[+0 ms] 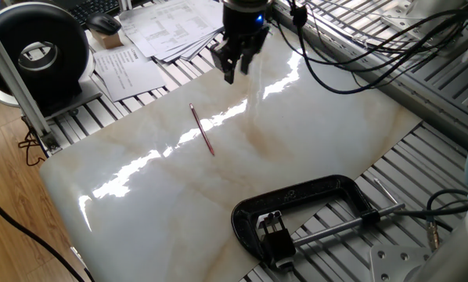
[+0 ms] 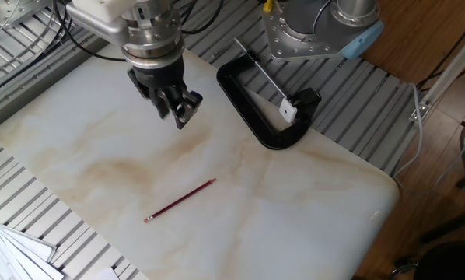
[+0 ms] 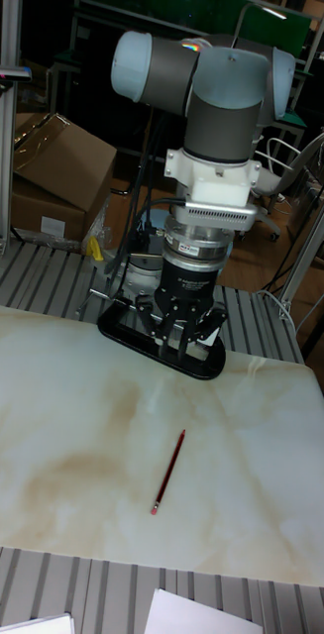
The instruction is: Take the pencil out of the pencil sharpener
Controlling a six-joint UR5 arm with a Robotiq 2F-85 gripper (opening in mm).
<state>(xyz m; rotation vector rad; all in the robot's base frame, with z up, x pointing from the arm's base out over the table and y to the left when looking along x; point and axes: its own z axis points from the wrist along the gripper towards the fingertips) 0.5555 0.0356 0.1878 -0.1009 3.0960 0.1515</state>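
Observation:
The thin red pencil (image 1: 202,129) (image 2: 180,201) (image 3: 168,471) lies flat and alone on the pale marble board (image 1: 312,117), free of everything. The small black pencil sharpener (image 1: 273,229) (image 2: 288,111) sits inside the mouth of the big black C-clamp (image 1: 312,196) (image 2: 256,117) at the board's edge. My gripper (image 1: 234,69) (image 2: 178,113) (image 3: 181,347) hangs above the board, well apart from both the pencil and the clamp. Its fingers are nearly closed with nothing between them.
Papers (image 1: 163,27) and a round black device (image 1: 38,51) lie beyond the board's far corner. The clamp's silver screw rod (image 1: 351,223) sticks out over the slatted metal table (image 2: 349,101). Cables (image 1: 359,39) trail behind the arm.

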